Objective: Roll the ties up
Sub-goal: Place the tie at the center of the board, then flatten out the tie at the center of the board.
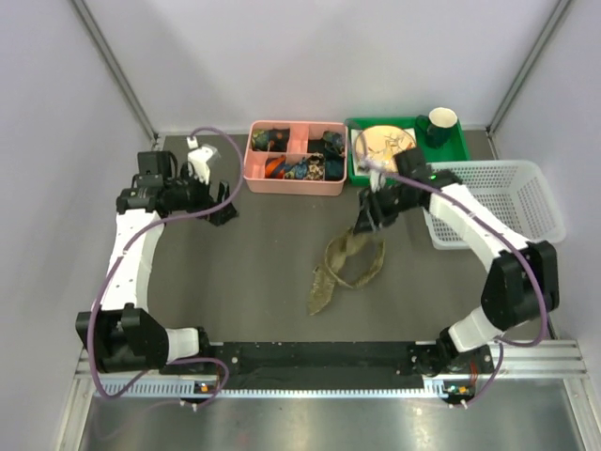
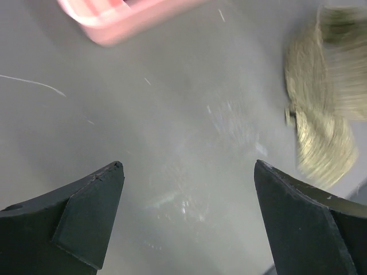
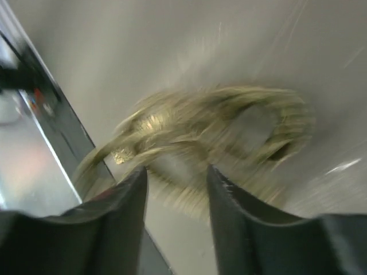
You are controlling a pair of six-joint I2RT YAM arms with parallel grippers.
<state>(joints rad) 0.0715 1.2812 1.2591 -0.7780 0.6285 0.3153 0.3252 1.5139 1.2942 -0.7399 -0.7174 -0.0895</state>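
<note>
The olive-tan tie (image 1: 343,263) lies in a loose, looped heap in the middle of the grey table. My right gripper (image 1: 366,221) hovers just over its far end. In the right wrist view the jaws (image 3: 175,175) stand a little apart with nothing between them, and the blurred tie (image 3: 218,126) lies just beyond the tips. My left gripper (image 1: 223,211) is at the far left, well away from the tie. It is wide open and empty over bare table (image 2: 189,172), with the tie (image 2: 321,114) at the right edge of the left wrist view.
A pink divided box (image 1: 293,160) of small items stands at the back, also showing in the left wrist view (image 2: 120,17). A green tray (image 1: 408,150) with a plate and a dark mug (image 1: 439,125) is beside it. A white mesh basket (image 1: 498,202) stands at the right.
</note>
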